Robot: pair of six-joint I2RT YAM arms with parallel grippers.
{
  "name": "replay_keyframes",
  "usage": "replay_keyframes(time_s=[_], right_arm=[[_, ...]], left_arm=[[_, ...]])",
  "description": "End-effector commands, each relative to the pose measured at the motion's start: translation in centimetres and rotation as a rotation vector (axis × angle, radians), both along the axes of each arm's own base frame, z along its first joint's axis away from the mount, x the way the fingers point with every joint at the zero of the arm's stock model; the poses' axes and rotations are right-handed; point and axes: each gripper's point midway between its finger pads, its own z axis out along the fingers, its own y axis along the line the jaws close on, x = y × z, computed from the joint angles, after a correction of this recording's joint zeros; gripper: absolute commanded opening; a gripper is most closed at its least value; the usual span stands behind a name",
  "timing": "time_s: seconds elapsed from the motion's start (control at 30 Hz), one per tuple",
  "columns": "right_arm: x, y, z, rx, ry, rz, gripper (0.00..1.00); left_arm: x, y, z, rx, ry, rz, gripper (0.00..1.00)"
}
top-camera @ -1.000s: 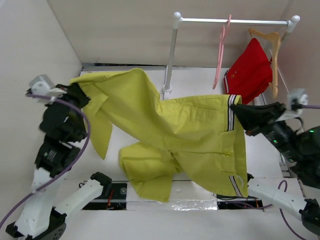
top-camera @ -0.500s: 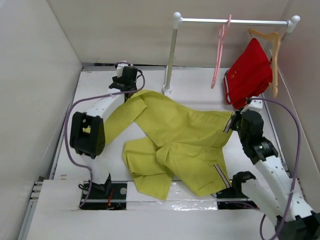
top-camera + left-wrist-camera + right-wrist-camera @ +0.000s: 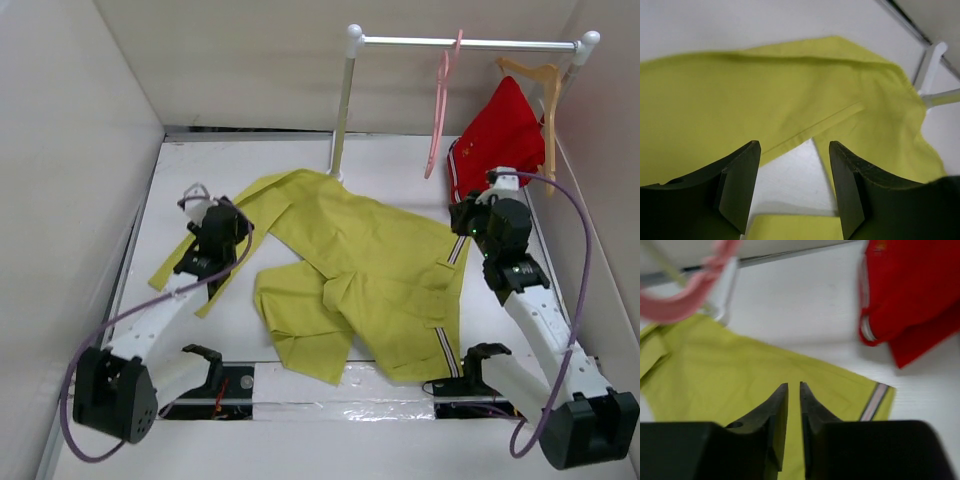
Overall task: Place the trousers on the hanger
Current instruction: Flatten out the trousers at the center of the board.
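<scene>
Trousers released, now flat on tbl

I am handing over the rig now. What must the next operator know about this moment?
Left gripper: open, empty, over a trouser leg.
Right gripper: jaws slightly apart, empty, over the trousers near the striped waistband.
Trousers: lying crumpled on the table, held by neither gripper.
Pink hanger: bare, hanging on the rail.
Done: nothing on the hanger yet.
Left: grasp the trousers and put them on the hanger.
</scene>
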Motion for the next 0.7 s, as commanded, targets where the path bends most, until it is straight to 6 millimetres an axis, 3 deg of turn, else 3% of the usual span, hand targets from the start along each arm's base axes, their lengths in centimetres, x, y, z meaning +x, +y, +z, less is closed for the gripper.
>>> replay_keyframes(time_s=[0.0,0.03,0.1,0.13,0.2,0.27,0.37,0.4,0.53,0.67], right_arm=[[-2.4,8.2,2.6,0.033,-0.142,0.335,0.06],[-3.1,9.7,2.2,0.036,-0.142,0.388,0.00],[-4.3,12.1,1.4,0.030,-0.136,0.456,0.00],[-5.8,14.6,1.3,0.030,-0.137,0.538,0.00],[-6.6,16.3,1.4,0.019,-0.151,0.573,0.00],[-8.2,18.7,1.3,0.007,-0.154,0.646,0.04],[-9.2,20.0,1.2,-0.021,-0.155,0.668,0.09],[-9.3,19.8,0.9,-0.039,-0.146,0.659,0.11],[-9.5,19.0,0.7,-0.063,-0.159,0.632,0.29],[-10.0,19.2,0.5,-0.047,-0.192,0.670,0.36]], left_arm=[[-2.8,1.5,-2.3,-0.130,-0.037,0.119,0.54],[-3.9,2.6,-3.2,-0.113,-0.031,0.166,0.54],[-6.0,3.9,-3.3,-0.110,-0.025,0.212,0.54],[-6.8,5.3,-3.6,-0.084,-0.022,0.272,0.55],[-7.6,6.2,-3.8,-0.109,-0.037,0.336,0.55],[-7.8,7.5,-5.5,-0.118,-0.017,0.400,0.56],[-7.1,8.3,-7.9,-0.149,0.076,0.428,0.55],[-7.4,9.7,-9.3,-0.142,0.140,0.482,0.55],[-7.2,9.9,-10.5,-0.119,0.217,0.454,0.63],[-7.1,9.9,-10.8,-0.097,0.262,0.456,0.71]])
